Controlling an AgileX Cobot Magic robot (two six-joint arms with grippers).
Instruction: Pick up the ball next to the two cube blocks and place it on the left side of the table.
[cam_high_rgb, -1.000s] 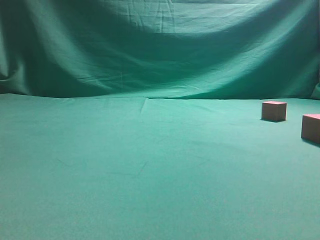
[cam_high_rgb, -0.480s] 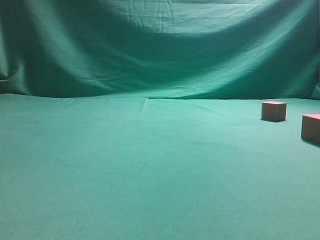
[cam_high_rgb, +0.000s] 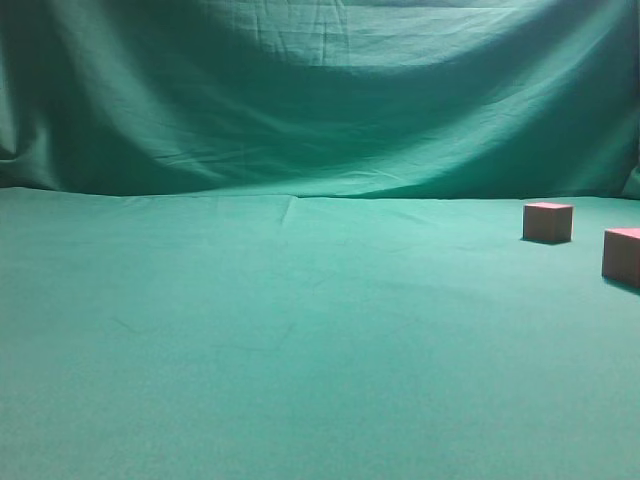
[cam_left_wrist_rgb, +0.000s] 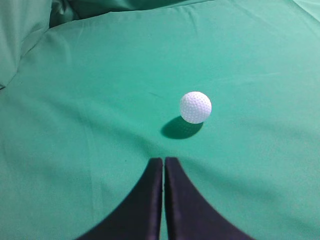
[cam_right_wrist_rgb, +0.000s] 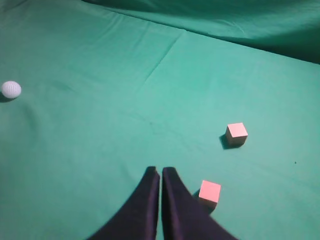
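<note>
The white dimpled ball (cam_left_wrist_rgb: 195, 107) lies on the green table (cam_left_wrist_rgb: 90, 125), a little ahead and to the right of my left gripper (cam_left_wrist_rgb: 164, 160), which is shut and empty. The ball also shows small at the far left of the right wrist view (cam_right_wrist_rgb: 11, 89). Two reddish-brown cube blocks (cam_right_wrist_rgb: 236, 133) (cam_right_wrist_rgb: 209, 192) sit to the right of my right gripper (cam_right_wrist_rgb: 160, 171), which is shut and empty. The nearer cube is well below and beyond its right finger. In the exterior view both cubes (cam_high_rgb: 548, 222) (cam_high_rgb: 622, 256) stand at the far right; the ball and both grippers are out of that view.
Green cloth (cam_high_rgb: 320, 100) hangs as a backdrop behind the table (cam_high_rgb: 300, 340). Cloth folds rise at the upper left of the left wrist view (cam_left_wrist_rgb: 25, 35).
</note>
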